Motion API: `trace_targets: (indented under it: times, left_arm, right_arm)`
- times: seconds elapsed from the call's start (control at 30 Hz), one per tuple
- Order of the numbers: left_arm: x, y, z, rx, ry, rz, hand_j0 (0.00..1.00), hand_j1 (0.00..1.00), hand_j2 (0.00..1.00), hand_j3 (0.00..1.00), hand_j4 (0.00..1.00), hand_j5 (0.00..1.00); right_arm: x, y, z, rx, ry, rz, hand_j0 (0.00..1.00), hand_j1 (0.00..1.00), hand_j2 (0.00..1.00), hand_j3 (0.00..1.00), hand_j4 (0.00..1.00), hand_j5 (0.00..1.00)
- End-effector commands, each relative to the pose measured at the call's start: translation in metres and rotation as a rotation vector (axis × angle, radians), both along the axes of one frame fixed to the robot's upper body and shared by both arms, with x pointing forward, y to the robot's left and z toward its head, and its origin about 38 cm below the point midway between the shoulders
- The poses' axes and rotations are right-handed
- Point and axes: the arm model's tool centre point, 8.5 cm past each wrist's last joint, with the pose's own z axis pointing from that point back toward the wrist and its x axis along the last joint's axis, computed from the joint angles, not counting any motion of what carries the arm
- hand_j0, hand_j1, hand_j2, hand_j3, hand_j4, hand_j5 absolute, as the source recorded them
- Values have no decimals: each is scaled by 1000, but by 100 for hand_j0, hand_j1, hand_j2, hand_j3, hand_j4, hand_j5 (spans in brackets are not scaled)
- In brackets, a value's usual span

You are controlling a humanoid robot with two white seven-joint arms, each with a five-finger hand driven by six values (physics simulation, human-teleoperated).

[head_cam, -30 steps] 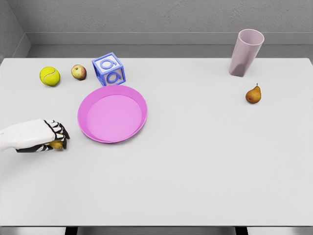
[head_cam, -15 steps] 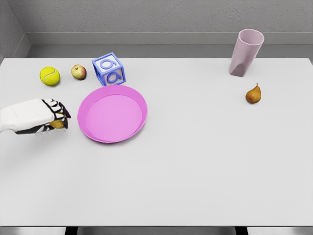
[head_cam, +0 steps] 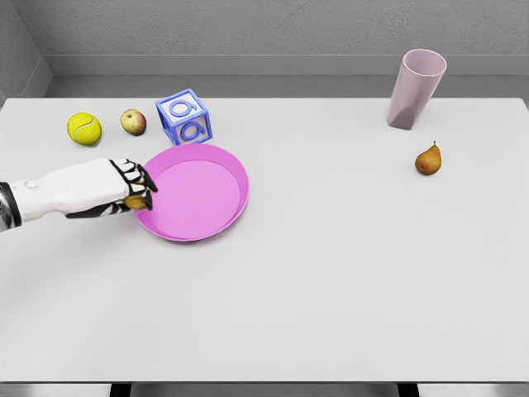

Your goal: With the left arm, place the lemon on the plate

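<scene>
Yellow lemon (head_cam: 135, 201) mostly hidden under fingers (head_cam: 140, 179)

The left arm enters from the left picture edge at mid-height, its white forearm lying nearly level and rising slightly toward the wrist. The left robot hand (head_cam: 124, 186) is held palm-down, its back facing up, with the black-jointed fingers (head_cam: 142, 180) curled downward and inward into a closed grasp at the fingertips. Only this one arm shows in the head view, with a dark banded segment visible where the forearm meets the frame edge.
</scene>
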Motion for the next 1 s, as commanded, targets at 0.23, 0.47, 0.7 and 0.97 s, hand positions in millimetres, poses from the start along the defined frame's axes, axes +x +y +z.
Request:
trace_targets:
  times: [0.23, 0.47, 0.7, 0.97]
  left_arm:
    - [7, -31, -4, -76, -3, -34, 45, 45, 45, 45, 45, 45]
    - [12, -41, 0, -103, -20, -46, 48, 48, 48, 48, 48, 48]
    - [17, -48, -2, -121, -17, -48, 49, 49, 49, 49, 49, 49]
    - [21, -41, -2, -141, -10, -25, 100, 100, 100, 100, 100, 100]
  right_arm:
    - [0, 0, 0, 0, 0, -1, 100, 100, 100, 100, 100, 100]
    - [0, 0, 0, 0, 0, -1, 100, 100, 100, 100, 100, 100]
    - [0, 0, 0, 0, 0, -1, 100, 100, 100, 100, 100, 100]
    - [0, 0, 0, 0, 0, -1, 100, 100, 100, 100, 100, 100]
